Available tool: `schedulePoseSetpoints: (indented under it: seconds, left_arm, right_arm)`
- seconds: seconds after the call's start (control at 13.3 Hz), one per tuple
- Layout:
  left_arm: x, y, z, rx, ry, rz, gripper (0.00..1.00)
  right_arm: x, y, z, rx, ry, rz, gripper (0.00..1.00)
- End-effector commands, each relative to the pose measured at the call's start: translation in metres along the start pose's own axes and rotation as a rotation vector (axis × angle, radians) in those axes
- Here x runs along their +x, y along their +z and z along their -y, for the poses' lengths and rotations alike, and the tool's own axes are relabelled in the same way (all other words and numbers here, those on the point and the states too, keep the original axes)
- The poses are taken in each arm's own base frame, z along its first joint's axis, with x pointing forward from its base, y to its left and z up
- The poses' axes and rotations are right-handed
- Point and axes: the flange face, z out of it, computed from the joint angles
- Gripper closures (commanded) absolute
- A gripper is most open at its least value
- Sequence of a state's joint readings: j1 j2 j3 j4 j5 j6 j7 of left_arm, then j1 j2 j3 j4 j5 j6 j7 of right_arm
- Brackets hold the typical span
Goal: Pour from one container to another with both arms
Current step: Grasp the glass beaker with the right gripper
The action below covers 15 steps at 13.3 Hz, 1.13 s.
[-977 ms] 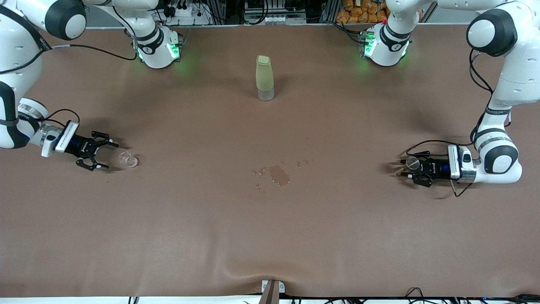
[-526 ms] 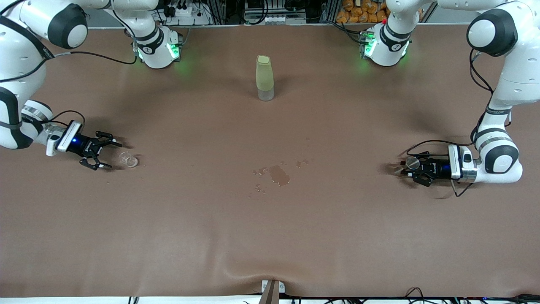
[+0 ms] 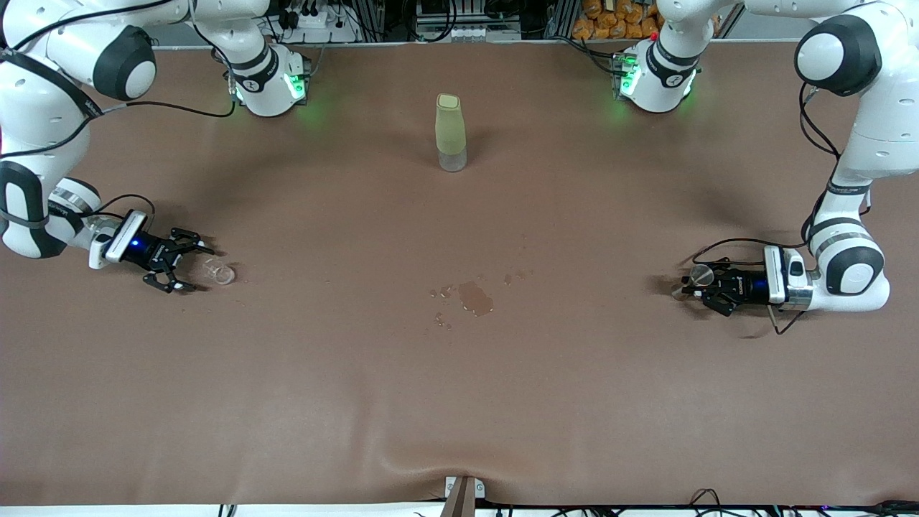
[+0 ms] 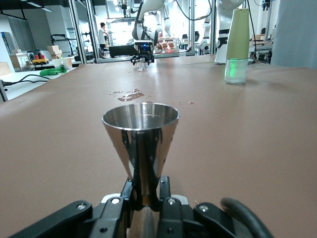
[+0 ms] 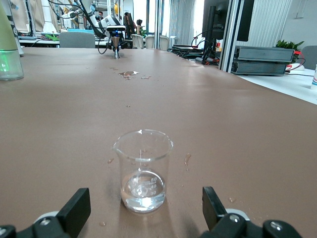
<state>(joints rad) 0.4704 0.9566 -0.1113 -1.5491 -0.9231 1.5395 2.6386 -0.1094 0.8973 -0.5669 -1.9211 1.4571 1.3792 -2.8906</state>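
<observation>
While the left gripper (image 3: 695, 285) closes on the metal funnel (image 4: 141, 144), the right gripper (image 3: 188, 262), jaws wide, edges closer to the glass beaker (image 5: 142, 170).

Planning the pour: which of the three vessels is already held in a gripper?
None yet; the left gripper is still closing on the steel funnel's stem. The glass beaker stands free before the open right gripper; the green-sleeved bottle stands alone.

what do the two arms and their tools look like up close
Both arms are glossy white, rounded segments with black joint bands; bases glow green. The left arm and right arm carry loose black cables. Each wrist has a white-and-silver block; the left tool and right tool are black, skeletal linkages.
</observation>
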Motion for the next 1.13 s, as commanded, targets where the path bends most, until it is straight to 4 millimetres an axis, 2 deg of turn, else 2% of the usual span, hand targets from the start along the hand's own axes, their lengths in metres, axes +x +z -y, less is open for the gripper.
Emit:
schedulePoseSetpoints:
  seconds: [0.0,0.23,0.38,0.53,0.68,0.98,1.05]
  left_arm:
    - [-0.001,0.002,0.006,0.016,0.013,0.007,1.0]
    - [0.014,0.023,0.021,0.003,0.046,-0.017,1.0]
    - [0.026,0.046,0.033,-0.02,0.066,-0.033,1.0]
    - [0.048,0.077,0.05,-0.045,0.077,-0.054,1.0]
    - [0.063,0.117,0.066,-0.057,0.046,-0.062,1.0]
    - [0.094,0.219,0.095,-0.022,0.019,-0.098,1.0]
    - [0.104,0.246,0.102,0.002,0.004,-0.115,1.0]
  right_arm:
    - [-0.019,0.001,0.016,-0.042,-0.367,-0.031,0.0]
    - [-0.023,0.016,0.018,-0.054,-0.376,-0.063,0.0]
    - [-0.026,0.024,0.019,-0.061,-0.374,-0.073,0.0]
    - [-0.028,0.038,0.019,-0.063,-0.372,-0.095,0.0]
    - [-0.03,0.051,0.02,-0.068,-0.375,-0.113,0.0]
    - [-0.028,0.066,0.019,-0.06,-0.377,-0.134,0.0]
    - [-0.027,0.07,0.018,-0.061,-0.378,-0.139,0.22]
